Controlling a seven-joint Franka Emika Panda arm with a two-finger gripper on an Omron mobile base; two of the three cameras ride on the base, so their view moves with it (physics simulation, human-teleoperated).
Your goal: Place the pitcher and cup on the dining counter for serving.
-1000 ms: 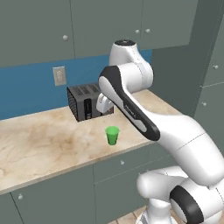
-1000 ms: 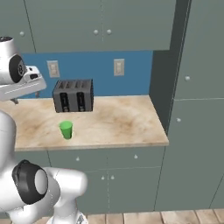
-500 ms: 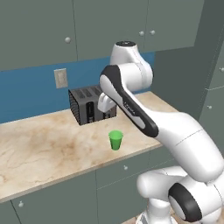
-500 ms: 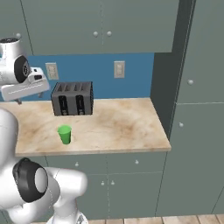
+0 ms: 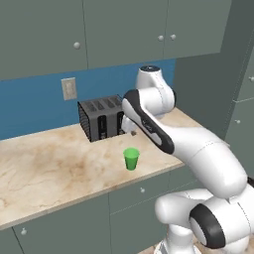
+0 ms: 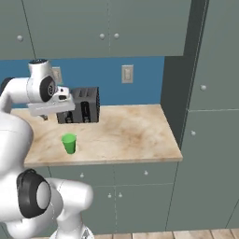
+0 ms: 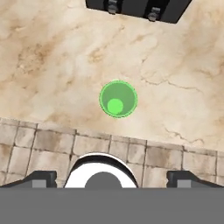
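Observation:
The cup (image 5: 131,158) is a small bright green tumbler standing upright on the beige marble counter (image 5: 54,163), near its front edge; it also shows in the right base view (image 6: 69,143). My gripper (image 7: 111,179) hangs well above the counter, looking straight down, with the cup (image 7: 118,99) seen from above, empty, a little ahead of the gap between the jaws. The dark fingertips (image 7: 40,176) stand far apart with nothing between them. My hand (image 6: 50,108) hovers in front of the toaster. The pitcher and the dining counter are out of view.
A black toaster (image 5: 101,118) stands at the back of the counter against the blue wall, behind the cup. Grey-green cabinets hang above, and a tall cabinet (image 6: 210,116) closes the counter's right end. Tiled floor (image 7: 39,144) lies below the counter edge.
The views have shifted slightly, so the base has moved a little. My hand has come down and to the right, toward the cup. The jaws stay wide apart.

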